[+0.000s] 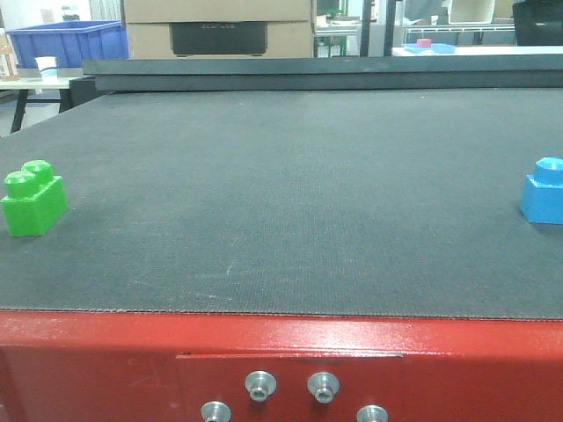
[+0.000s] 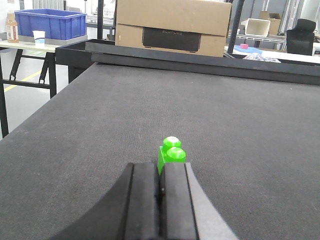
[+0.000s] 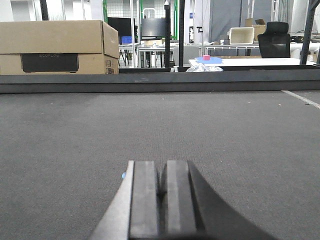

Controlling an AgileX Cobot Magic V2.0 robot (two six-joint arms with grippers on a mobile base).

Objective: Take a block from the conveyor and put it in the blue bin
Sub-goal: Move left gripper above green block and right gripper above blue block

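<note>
A green block (image 1: pixel 33 200) with two studs sits on the dark grey conveyor (image 1: pixel 290 193) at its left edge. In the left wrist view it (image 2: pixel 171 151) lies just beyond my left gripper (image 2: pixel 160 170), which is shut and empty above the belt (image 2: pixel 210 120). A blue block (image 1: pixel 545 192) sits at the belt's right edge. My right gripper (image 3: pixel 161 170) is shut and empty over the belt (image 3: pixel 225 130); only a tiny blue speck (image 3: pixel 123 175) shows beside its left finger. A blue bin (image 1: pixel 69 42) stands on a table at the back left, also in the left wrist view (image 2: pixel 50 24).
The conveyor's red frame (image 1: pixel 281 360) with silver bolts runs along the near edge. A cardboard box (image 1: pixel 220 28) stands behind the belt's raised far edge. A white cup (image 1: pixel 46 69) stands by the bin. Tables and a black chair (image 3: pixel 275 34) are farther back.
</note>
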